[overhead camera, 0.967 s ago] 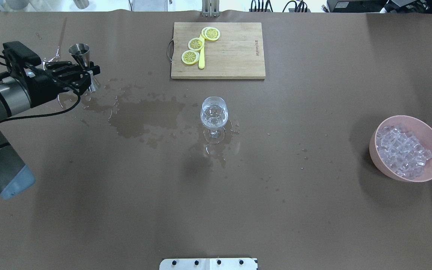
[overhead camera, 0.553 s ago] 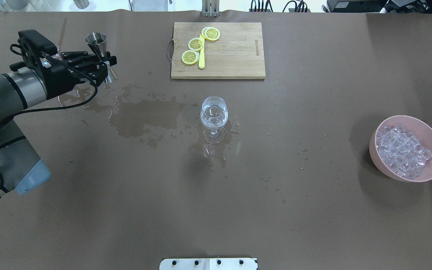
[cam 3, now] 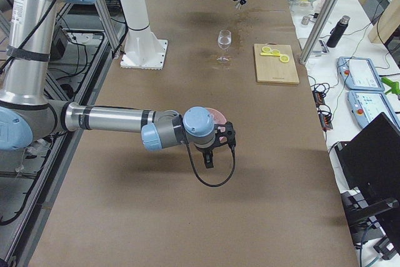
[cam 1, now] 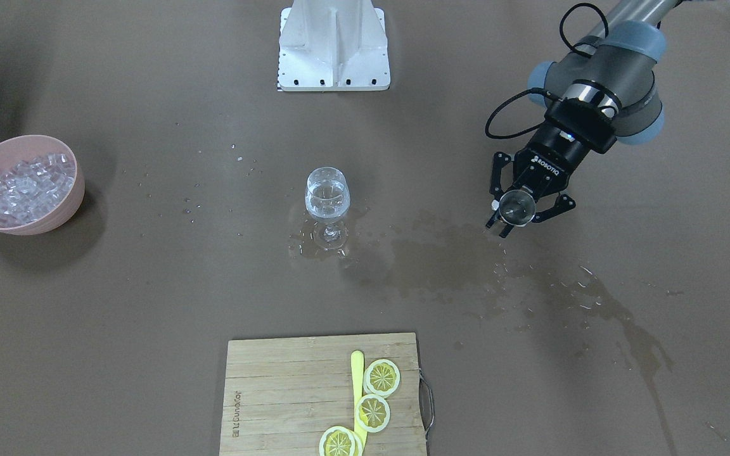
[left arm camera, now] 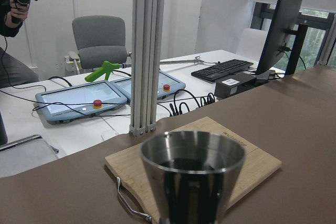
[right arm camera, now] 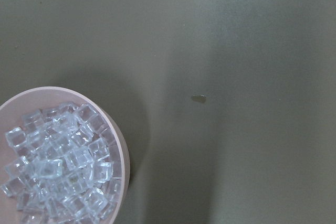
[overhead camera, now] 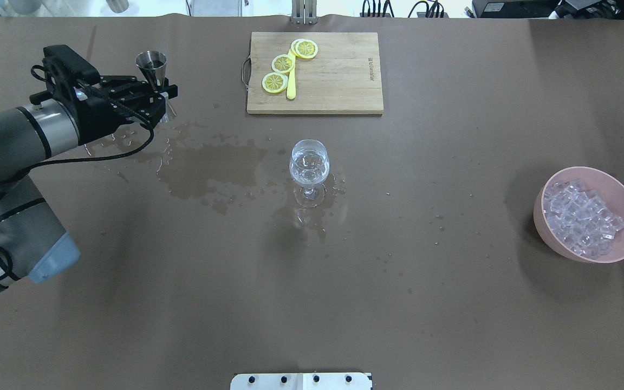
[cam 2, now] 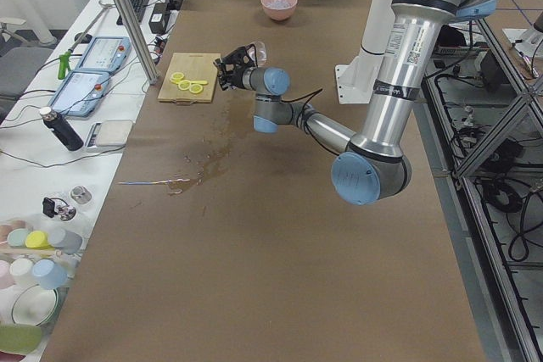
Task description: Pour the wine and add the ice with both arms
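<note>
Left gripper (overhead camera: pixel 161 104) clamped on steel jigger (overhead camera: pixel 151 64), upright, well left of wine glass (overhead camera: pixel 309 151) holding clear wine (overhead camera: pixel 309 172). Jigger fill unclear; probably the pour step. Next: carry over rim, tilt. Right gripper (cam 3: pixel 209 157) near ice (overhead camera: pixel 580 216) bowl (overhead camera: pixel 547 241); grip state can't tell.

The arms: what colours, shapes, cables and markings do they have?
The left arm and right arm are silver-grey tubes with pale blue joint caps. The left gripper is black, with white ROBOTIQ lettering and a looping black cable.
</note>
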`<state>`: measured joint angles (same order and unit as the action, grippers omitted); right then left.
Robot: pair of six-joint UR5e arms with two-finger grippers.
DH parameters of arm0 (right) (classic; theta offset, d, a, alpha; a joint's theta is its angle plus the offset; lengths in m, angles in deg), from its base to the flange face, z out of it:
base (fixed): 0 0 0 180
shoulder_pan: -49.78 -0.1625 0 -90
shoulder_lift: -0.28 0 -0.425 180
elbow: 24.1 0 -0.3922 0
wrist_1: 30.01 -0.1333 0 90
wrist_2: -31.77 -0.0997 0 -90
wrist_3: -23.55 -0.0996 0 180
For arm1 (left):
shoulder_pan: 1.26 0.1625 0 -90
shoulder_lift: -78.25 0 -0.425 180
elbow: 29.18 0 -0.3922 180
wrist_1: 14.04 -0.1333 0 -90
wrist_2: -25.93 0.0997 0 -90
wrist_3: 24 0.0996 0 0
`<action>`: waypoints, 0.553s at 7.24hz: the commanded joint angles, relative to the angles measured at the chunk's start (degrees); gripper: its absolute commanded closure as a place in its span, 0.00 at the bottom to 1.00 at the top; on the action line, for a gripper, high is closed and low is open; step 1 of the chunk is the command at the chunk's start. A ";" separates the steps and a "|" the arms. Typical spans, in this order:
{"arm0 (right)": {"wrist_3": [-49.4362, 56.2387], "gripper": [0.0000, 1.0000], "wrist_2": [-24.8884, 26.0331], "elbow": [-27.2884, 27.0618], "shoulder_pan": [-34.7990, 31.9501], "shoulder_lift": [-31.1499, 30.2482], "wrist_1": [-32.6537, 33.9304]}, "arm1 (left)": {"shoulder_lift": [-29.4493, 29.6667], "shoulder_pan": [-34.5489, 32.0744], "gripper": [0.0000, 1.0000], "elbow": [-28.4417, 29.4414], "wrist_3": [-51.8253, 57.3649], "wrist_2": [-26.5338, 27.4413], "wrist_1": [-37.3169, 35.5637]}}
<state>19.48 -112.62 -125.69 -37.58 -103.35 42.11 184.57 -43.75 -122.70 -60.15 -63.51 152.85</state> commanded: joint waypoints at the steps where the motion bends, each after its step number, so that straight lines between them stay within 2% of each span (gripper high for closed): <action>1: -0.06 0.00 0.07 0.00 -0.01 0.18 -0.05 | 1.78 4.66 1.00 0.01 1.43 10.86 -0.94; 2: -0.06 0.00 0.16 0.17 -0.01 0.27 0.03 | 4.66 10.87 1.00 0.27 6.66 17.31 -2.26; 3: -0.06 0.00 0.25 0.69 -0.01 0.44 0.04 | 6.87 12.59 1.00 -0.77 8.72 21.11 -7.40; 4: -0.15 0.00 0.16 0.70 -0.01 0.45 0.04 | 8.19 14.08 1.00 -1.13 8.91 22.46 -9.72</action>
<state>19.40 -112.44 -125.19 -37.59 -102.97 42.13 190.68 -32.20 -123.26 -52.69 -44.39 146.69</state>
